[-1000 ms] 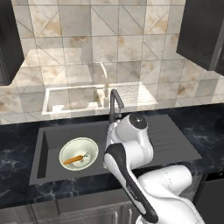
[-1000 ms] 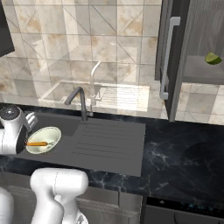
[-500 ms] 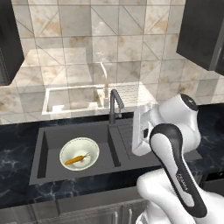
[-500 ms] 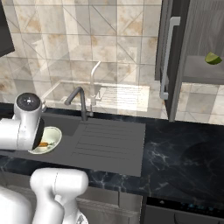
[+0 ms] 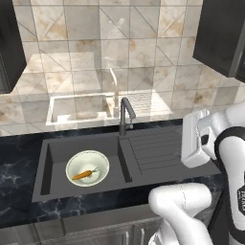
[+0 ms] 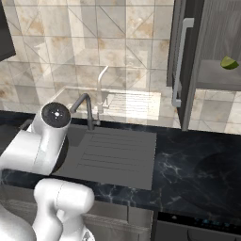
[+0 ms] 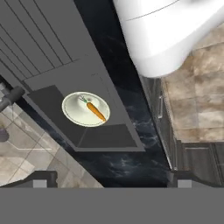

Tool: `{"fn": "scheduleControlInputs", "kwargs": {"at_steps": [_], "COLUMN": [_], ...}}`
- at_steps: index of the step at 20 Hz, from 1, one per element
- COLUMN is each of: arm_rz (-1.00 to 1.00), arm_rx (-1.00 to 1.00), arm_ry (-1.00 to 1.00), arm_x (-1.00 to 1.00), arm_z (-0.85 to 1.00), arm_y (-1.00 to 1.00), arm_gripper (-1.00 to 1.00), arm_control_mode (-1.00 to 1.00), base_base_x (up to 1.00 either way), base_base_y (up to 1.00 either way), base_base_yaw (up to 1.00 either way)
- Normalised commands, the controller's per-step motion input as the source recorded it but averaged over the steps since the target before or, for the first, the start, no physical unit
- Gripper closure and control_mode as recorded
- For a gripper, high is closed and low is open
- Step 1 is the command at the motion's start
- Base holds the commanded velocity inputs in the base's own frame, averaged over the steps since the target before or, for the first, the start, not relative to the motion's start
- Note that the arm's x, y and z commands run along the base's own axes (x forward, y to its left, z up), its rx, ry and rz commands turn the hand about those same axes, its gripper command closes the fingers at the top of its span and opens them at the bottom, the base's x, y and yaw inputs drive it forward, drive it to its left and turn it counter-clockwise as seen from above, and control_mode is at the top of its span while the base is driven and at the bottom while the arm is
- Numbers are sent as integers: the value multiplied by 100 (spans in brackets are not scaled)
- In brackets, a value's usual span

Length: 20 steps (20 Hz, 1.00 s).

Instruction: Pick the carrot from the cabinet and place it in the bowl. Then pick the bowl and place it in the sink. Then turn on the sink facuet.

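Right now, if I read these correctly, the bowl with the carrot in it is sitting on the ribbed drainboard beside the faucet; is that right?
Not quite. The bowl with the carrot in it sits in the sink basin, left of the drainboard, near the faucet. The left base view shows it.

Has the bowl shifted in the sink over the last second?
No. In the left base view the bowl with the carrot sits in the same spot of the sink, left of the faucet. The arm alone swung right.

Glossy white arm, dark joints
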Motion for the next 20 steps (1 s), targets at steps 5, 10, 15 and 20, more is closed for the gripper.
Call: {"fn": "scheduleControlInputs", "kwargs": {"at_steps": [5,10,15,20], "arm_rz": [-19,-27,-20,-3], "arm_rx": [12,15,29,26], "arm_ry": [-17,-21,-19,-25], "arm_x": [-1,33,43,53], "arm_z": [-46,-43,-36,-52], "arm_y": [-13,-1,-37,-47], "arm_gripper": [-100,-100,-100,-100], "arm_control_mode": [-100,-100,-100,-100], "base_base_x": [0,0,0,0], "base_base_y": [0,0,0,0], "base_base_yaw": [0,0,0,0]}}
